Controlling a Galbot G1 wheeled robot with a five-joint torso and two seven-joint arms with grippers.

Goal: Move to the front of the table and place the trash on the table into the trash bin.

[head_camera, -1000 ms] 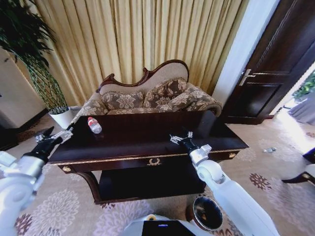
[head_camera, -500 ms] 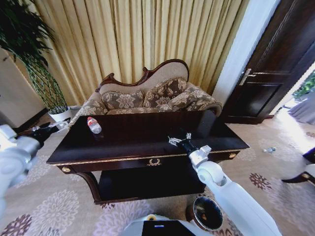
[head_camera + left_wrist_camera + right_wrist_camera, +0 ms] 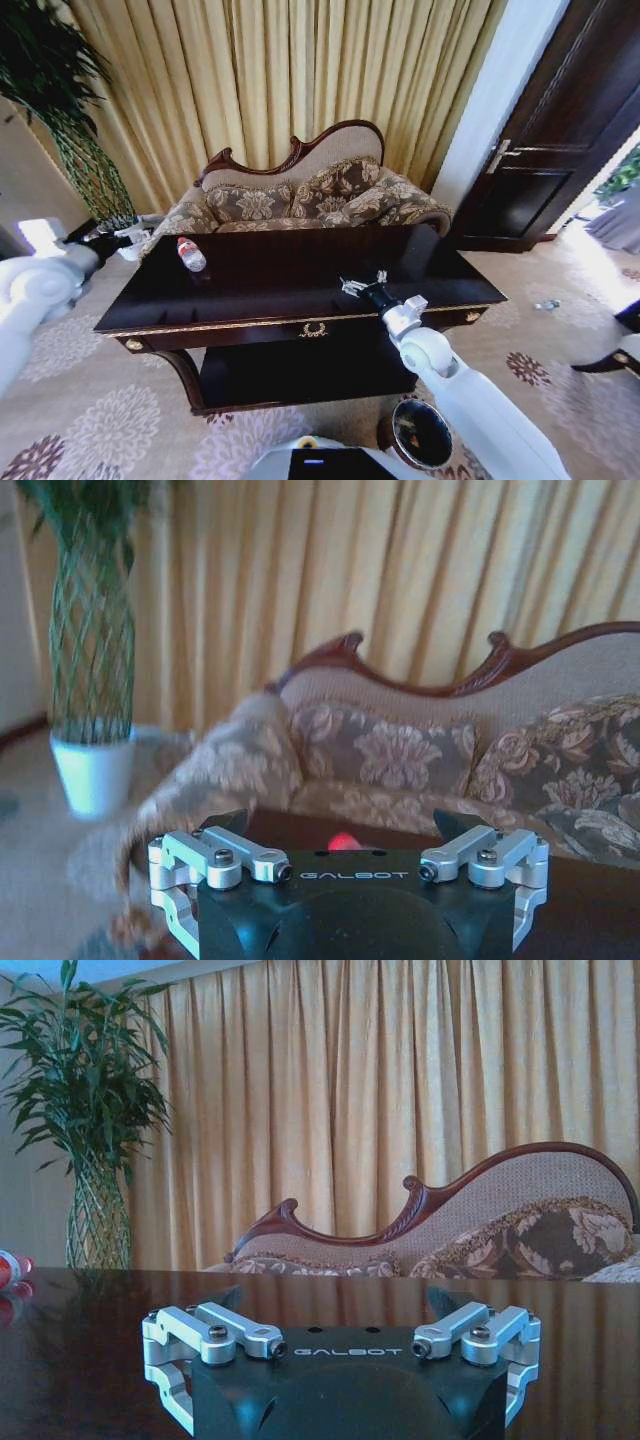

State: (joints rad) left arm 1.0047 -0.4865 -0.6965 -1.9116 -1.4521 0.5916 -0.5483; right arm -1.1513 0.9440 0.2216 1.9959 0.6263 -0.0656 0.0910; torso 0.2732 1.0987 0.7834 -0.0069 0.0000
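The table (image 3: pixel 270 275) stands right in front of me, its dark glossy top bare around my right gripper (image 3: pixel 365 281). That gripper hovers low over the front right part of the top, open and holding nothing; in the right wrist view the right gripper (image 3: pixel 338 1298) looks along the table (image 3: pixel 90 1350) toward the sofa. Beyond the table's left end, near the plant pot, my left gripper (image 3: pixel 126 235) is raised and also open, seen again as the left gripper (image 3: pixel 340 825) from its wrist. The trash bin (image 3: pixel 412 408) stands on the carpet at front right. The trash is in view.
A plastic bottle with a red cap (image 3: pixel 190 254) lies on the table's far left part. A patterned sofa (image 3: pixel 300 200) sits behind the table, a tall potted plant (image 3: pixel 70 130) at back left, and a dark door (image 3: pixel 550 130) at right.
My left arm has reached farther out past the table's left end. The right gripper has barely shifted.
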